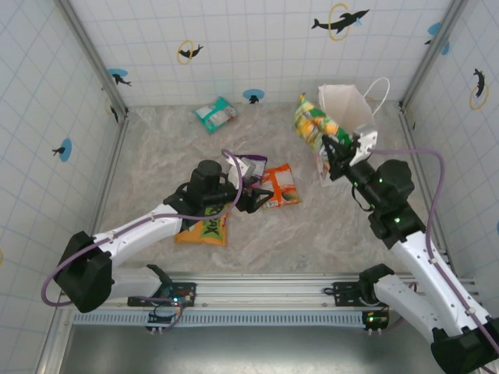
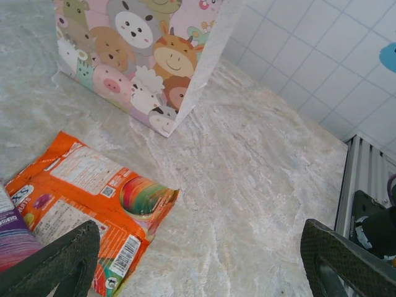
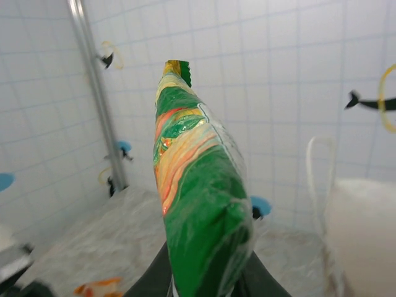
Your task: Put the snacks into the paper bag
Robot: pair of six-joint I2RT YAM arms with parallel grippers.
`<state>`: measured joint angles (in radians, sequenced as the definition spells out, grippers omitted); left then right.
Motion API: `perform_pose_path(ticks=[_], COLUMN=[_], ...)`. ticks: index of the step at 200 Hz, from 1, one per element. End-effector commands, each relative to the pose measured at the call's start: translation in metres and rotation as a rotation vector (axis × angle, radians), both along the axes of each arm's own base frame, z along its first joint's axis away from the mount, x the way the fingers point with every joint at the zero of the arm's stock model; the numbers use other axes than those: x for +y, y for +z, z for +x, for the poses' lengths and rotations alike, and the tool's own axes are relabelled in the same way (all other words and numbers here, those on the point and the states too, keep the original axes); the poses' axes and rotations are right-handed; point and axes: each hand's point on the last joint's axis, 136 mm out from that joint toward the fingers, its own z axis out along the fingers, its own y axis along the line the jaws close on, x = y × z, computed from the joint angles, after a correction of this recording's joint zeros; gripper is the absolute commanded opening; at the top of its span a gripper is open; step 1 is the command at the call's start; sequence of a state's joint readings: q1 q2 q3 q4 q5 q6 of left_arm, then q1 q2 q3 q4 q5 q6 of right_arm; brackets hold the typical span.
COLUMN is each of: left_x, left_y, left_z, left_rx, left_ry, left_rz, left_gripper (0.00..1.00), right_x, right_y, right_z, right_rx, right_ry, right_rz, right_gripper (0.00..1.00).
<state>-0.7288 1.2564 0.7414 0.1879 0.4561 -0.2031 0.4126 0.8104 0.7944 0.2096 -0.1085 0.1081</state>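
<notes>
Green foil packet pinched at its lower end in the right jaws, long axis standing nearly upright, notched top seal highest. Hangs clear of the tabletop, just beside the paper bag, on the bag's flank facing the left arm and about level with its open mouth. Calls, by the look of it, for a short sideways carry over the rim and then a release, with some turning needed given the long axis pointing up and away from the opening. Right arm plainly the nearer one to the bag.

Left jaws spread wide, gripping nothing, raised well above the tabletop and well apart from the bag, out on that same flank. Just ahead of them in the left wrist view: an orange-red packet lying flat, long axis slanting up to the left, and a purple packet just beside it, cut off by the frame edge. Probably the next pick for that arm.

Farther from the bag: a teal-white packet near the back wall, and a large orange packet toward the arm bases, partly covered by the left arm.

Bag's contents, if any, impossible to tell. Right fingertips masked by the green packet. Bag itself blurred in the right wrist view. Tiny orange packet not made out.
</notes>
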Motion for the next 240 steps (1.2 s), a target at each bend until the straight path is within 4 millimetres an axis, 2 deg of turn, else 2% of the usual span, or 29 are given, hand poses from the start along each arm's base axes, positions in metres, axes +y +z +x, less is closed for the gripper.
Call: perform_pose_path(ticks=[1,14,34,56,81,126,178,194,218,240], left_x=[0.000,0.000,0.000,0.000,0.000,-0.002,0.002,0.002,0.002,0.002], left_y=[0.013,0.011,0.010,0.011,0.012,0.008,0.007,0.005,0.005,0.004], left_z=[0.009,0.009,0.010,0.013,0.017,0.018,0.019,0.020,0.021,0.023], left_rx=[-0.008,-0.001,0.004,-0.015,-0.028,-0.009,-0.021,-0.023,-0.017,-0.011], left_ry=[0.031,0.034,0.035,0.044,0.046,0.049,0.068,0.067,0.070,0.080], left_rz=[-0.012,-0.009,-0.003,0.016,0.032,0.032,0.049,0.054,0.057,0.058], left_gripper=[0.86,0.85,0.85,0.85,0.85,0.83,0.83,0.83,0.83,0.83], right_x=[-0.024,-0.035,-0.063,-0.093,-0.112,-0.110,-0.106,-0.107,-0.109,-0.113], right_y=[0.057,0.069,0.082,0.078,0.059,0.020,-0.009,-0.015,-0.017,-0.015], right_z=[0.011,0.022,0.041,0.066,0.093,0.137,0.159,0.161,0.159,0.154], right_rx=[-0.148,-0.168,-0.178,-0.138,-0.076,0.024,0.086,0.101,0.123,0.127], right_ry=[-0.130,-0.176,-0.285,-0.386,-0.414,-0.348,-0.325,-0.327,-0.344,-0.363], right_rz=[0.026,0.048,0.094,0.125,0.167,0.232,0.254,0.259,0.270,0.259], right_gripper=[0.10,0.11,0.11,0.11,0.11,0.12,0.12,0.19,0.39,0.45])
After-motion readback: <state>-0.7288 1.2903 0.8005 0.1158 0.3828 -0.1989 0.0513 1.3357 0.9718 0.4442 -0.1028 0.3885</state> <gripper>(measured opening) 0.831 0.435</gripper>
